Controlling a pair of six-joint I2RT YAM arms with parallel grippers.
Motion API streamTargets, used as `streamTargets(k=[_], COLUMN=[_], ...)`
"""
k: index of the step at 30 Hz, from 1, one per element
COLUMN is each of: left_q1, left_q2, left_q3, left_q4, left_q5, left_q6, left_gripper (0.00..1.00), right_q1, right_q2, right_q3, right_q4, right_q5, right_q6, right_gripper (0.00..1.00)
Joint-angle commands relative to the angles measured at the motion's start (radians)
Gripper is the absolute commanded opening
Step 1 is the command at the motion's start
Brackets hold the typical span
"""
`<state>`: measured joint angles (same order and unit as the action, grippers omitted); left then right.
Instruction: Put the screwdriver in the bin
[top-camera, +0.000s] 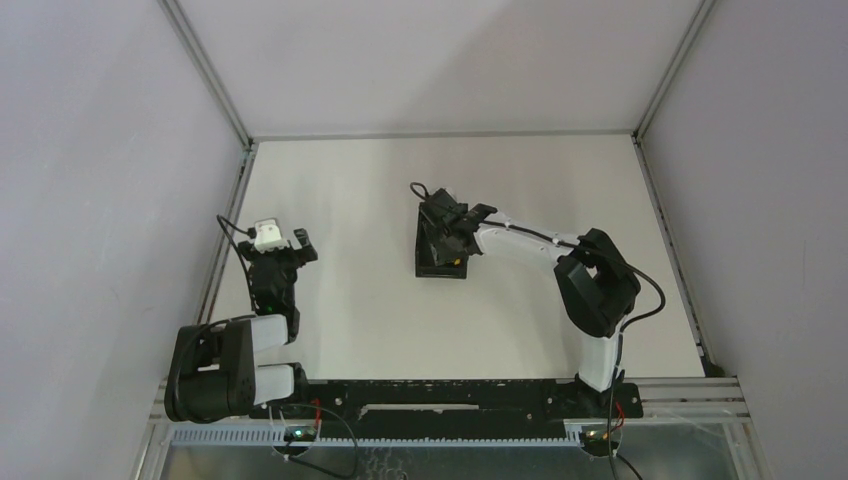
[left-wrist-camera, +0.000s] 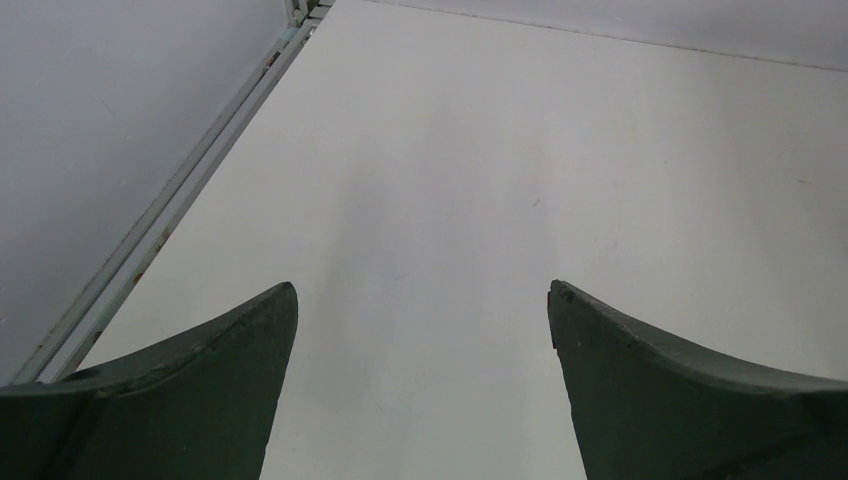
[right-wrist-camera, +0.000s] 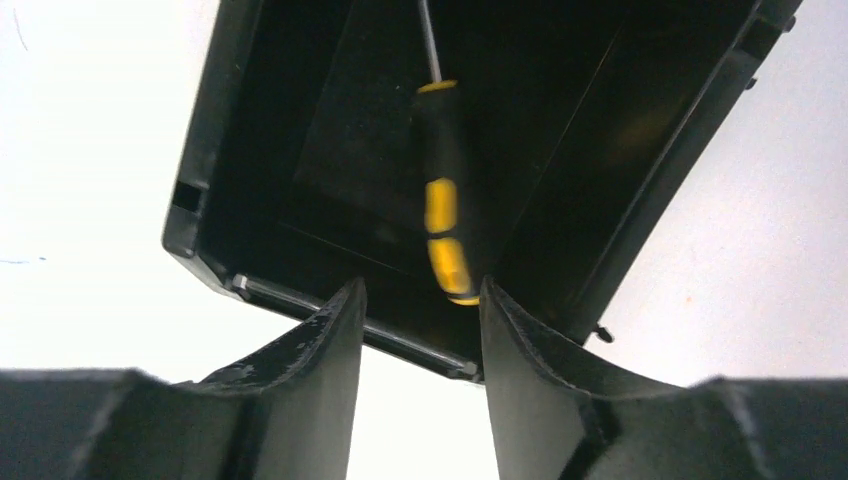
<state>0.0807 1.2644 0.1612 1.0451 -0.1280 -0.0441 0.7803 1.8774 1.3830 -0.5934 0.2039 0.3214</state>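
White tabletop (top-camera: 350, 200) enclosed by plain grey walls forms the work area, with the bin (top-camera: 421, 245) standing near its centre. The screwdriver (right-wrist-camera: 443, 190) is inside the bin (right-wrist-camera: 215, 130), thin shaft pointing toward the far wall and yellow-banded black handle toward the near lip; whether it lies flat on the floor or leans against a wall cannot be told. Judged from its build, the tool is light, rigid and not fragile. The round handle may roll, and the slim metal shaft would probably slip or pivot between flat pads. Should it need retaking, the handle's thick middle, gripped across its width, appears the soundest place to take hold. The right gripper (right-wrist-camera: 420, 285) hangs just above the bin's near end with its jaws parted wider than the handle. The yellow end sits just beyond the fingertips (right-wrist-camera: 345, 300), so the tool reads as released. The right arm reaches forward and toward the left from its base, elbow raised, wrist angled down into the bin. The left gripper (left-wrist-camera: 422, 290) is spread wide and holds nothing, above bare table near the left rail. The left arm is folded close to its base and points away from the bin.
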Motion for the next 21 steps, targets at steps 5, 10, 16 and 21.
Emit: streamTargets(k=[5, 10, 16, 21], left_q1=[-0.007, -0.006, -0.007, -0.006], left_q2=[-0.005, -0.005, -0.005, -0.005], left_q3=[0.025, 0.025, 0.025, 0.024], left_q4=[0.027, 0.027, 0.026, 0.027], left_q5=[-0.007, -0.007, -0.007, -0.006], left_q6=[0.018, 0.018, 0.018, 0.018], left_gripper=[1.0, 1.0, 1.0, 1.0], right_q1=[0.032, 0.034, -0.016, -0.17], right_q2=[-0.05, -0.097, -0.207, -0.372], right_q3=[0.002, 0.061, 0.059, -0.074], right_q4=[0.049, -0.016, -0.069, -0.058], right_q5=[0.018, 0.044, 0.119, 0.153], right_q6=[0.024, 0.046, 0.054, 0.02], right_gripper=[0.66, 0.68, 0.85, 1.0])
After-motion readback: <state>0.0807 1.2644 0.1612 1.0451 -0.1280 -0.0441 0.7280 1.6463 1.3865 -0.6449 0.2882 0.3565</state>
